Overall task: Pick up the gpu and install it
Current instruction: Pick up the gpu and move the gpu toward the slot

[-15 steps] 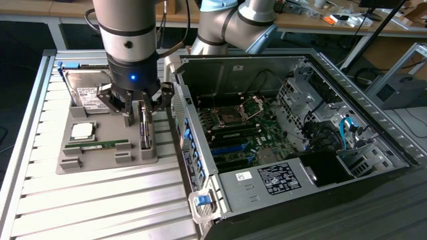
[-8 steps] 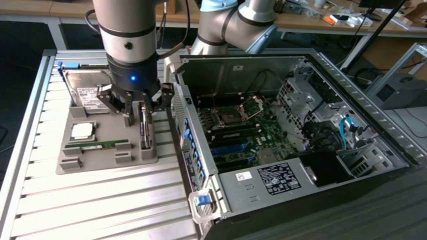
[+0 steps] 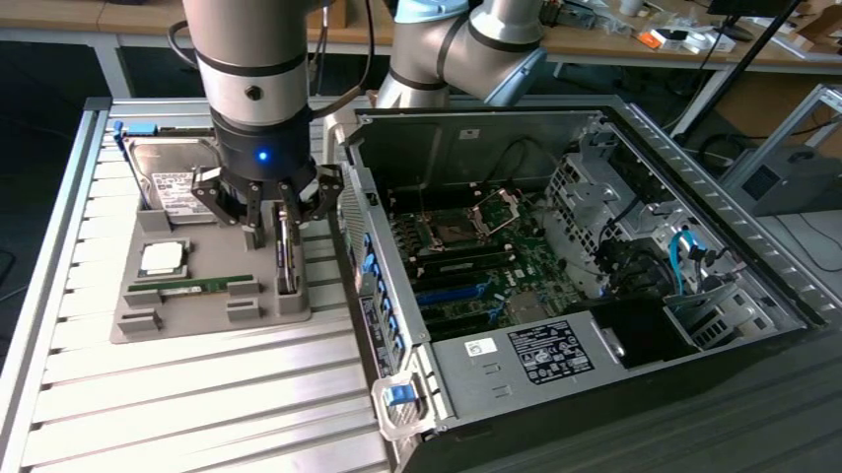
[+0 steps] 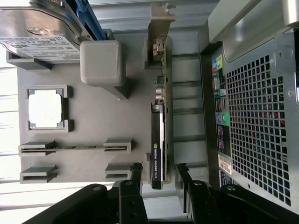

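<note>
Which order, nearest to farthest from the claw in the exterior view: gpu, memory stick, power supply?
1. gpu, on edge, right beneath the claw.
2. memory stick, toward the exterior view's left.
3. power supply, inside the case, the exterior view's right.

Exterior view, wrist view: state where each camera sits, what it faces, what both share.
Exterior view: off the arm, raised, looking down on the open metal computer case and grey slotted parts tray; silver arm and gripper show.
Wrist view: on the wrist, looking past the black fingers of the open gripper at the tray.
Shared: tray and green-and-black gpu card standing on edge in it.
</note>
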Robot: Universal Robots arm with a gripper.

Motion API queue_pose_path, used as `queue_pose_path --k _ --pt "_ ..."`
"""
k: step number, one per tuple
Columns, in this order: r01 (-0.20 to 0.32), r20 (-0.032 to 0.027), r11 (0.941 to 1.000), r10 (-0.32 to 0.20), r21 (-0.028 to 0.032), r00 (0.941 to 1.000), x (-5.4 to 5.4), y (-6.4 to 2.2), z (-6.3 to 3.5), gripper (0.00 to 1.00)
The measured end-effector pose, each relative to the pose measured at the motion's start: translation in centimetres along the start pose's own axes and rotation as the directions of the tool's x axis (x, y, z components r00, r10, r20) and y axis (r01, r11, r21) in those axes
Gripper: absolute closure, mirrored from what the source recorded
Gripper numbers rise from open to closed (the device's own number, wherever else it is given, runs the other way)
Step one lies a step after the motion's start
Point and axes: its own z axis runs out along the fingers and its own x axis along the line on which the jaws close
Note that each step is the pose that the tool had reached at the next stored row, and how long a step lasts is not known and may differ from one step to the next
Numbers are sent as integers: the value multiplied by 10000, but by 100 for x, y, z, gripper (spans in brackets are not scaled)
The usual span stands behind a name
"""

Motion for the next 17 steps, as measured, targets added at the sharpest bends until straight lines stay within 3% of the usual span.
queue_pose_path --k 17 --pt "0 0 10000 0 0 10000 1 -2 44 58"
